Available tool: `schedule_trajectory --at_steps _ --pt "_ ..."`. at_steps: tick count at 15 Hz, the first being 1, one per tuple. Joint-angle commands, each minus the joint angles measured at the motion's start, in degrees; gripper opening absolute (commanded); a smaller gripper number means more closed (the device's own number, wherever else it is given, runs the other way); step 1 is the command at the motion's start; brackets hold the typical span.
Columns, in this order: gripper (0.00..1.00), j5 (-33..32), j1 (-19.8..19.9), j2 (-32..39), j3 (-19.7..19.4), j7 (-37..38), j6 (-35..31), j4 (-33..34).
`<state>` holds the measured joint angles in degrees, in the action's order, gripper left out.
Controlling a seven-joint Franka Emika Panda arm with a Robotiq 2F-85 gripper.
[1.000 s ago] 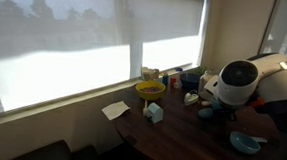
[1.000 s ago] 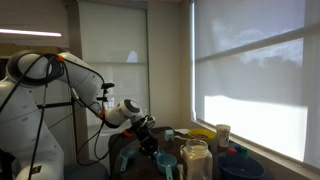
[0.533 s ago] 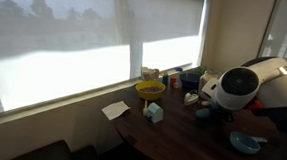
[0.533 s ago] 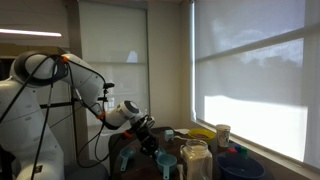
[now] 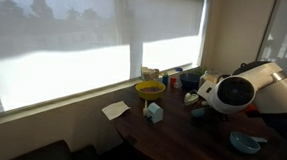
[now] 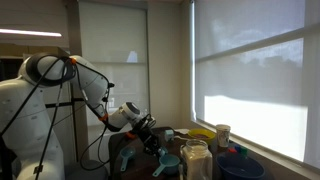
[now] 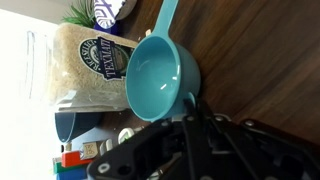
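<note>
Pinching the rim of the teal scoop (image 7: 160, 75) between the fingers of my gripper (image 7: 192, 108), on the side away from its handle (image 7: 170, 18), I have it mouth-up just beside the rice jar (image 7: 75, 65), above the dark wooden table (image 7: 265, 60). I cannot tell whether it rests on the wood or hangs just over it. In an exterior view the teal scoop (image 6: 165, 163) sits low at the side of the rice jar (image 6: 193, 160).

My hold is on a thin lip only, so I judge this wants slow wrist work. I should hold the mouth level and not let the long handle swing into the jar. I should squeeze just enough that the smooth rim does not twist in a two-finger pinch. The bowl looks empty from here.

As for writing, the jar's dark round label (image 7: 100, 55) reads "Texmati" in pale letters; the finer print around it is too small for me. A blue packet (image 7: 108, 8) beyond the jar bears white marks I cannot read
</note>
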<state>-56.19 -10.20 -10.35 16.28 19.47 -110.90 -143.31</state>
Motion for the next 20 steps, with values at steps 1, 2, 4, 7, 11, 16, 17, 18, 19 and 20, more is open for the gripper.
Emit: schedule_trajectory --at_steps 1,2,4,7,11,16,17,18,19,20 --pt "0.14 -1.7 -1.4 4.5 0.1 1.5 1.6 2.8" --pt "0.17 -1.4 -1.6 5.0 0.0 1.3 1.7 3.2" --pt "0.25 -1.1 -2.1 6.0 0.0 1.1 1.7 3.5" --pt "0.35 -0.7 -2.6 7.0 -0.2 0.7 1.7 4.1" --pt "0.73 4.0 -2.8 4.3 -0.8 -2.4 0.4 5.9" --pt "1.0 15.5 -2.8 -1.1 -1.6 -9.7 -0.2 8.4" --pt "1.0 18.0 -2.7 -2.7 -2.0 -11.4 -0.3 8.7" --pt "1.0 20.9 -2.7 -4.1 -2.5 -13.4 -0.3 9.2" --pt "1.0 23.9 -2.6 -5.9 -3.2 -15.7 -0.7 9.5" --pt "1.0 26.8 -2.5 -7.2 -4.0 -17.7 -0.6 9.9"
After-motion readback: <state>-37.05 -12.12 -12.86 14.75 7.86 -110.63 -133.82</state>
